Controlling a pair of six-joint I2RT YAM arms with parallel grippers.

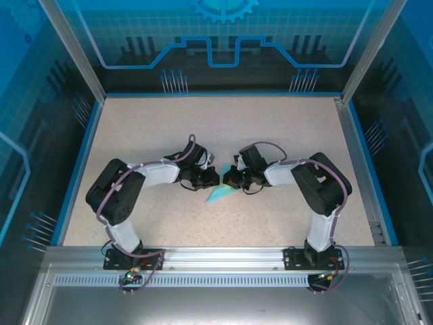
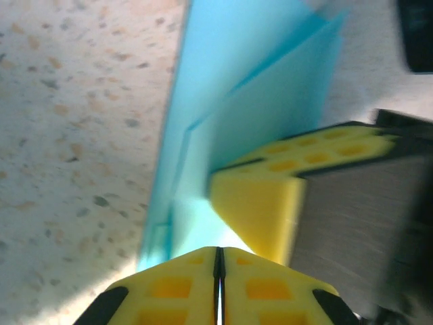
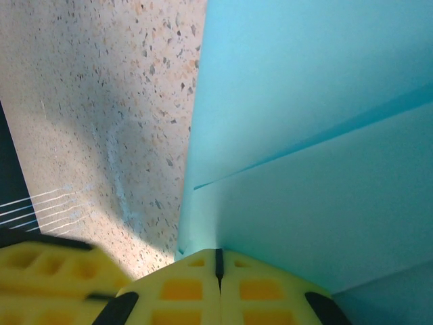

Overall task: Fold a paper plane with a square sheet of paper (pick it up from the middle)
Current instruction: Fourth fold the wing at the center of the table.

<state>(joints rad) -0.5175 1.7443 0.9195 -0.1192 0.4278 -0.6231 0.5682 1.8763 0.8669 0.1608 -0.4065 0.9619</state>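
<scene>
Two grippers meet at the centre of the top view: left gripper [image 1: 216, 178] slightly open, right gripper [image 1: 227, 179] pinching the folded blue paper [image 1: 218, 196].

Light cyan-blue paper [image 3: 304, 101], yellow fingers [image 2: 176, 291] edged black, beige counter [image 1: 270, 135] speckled brown and grey, blue gridded walls [image 1: 40, 101]

And we're inside a robot lab test cell here: aluminium posts [image 1: 76, 51] frame blue see-through panels [image 1: 270, 30] printed with gear and circuit graphics, walling in a speckled tabletop [image 1: 223, 128] where a left arm [image 1: 115, 196] and a right arm [image 1: 325, 183] sit bolted to a metal rail [image 1: 223, 254].
</scene>
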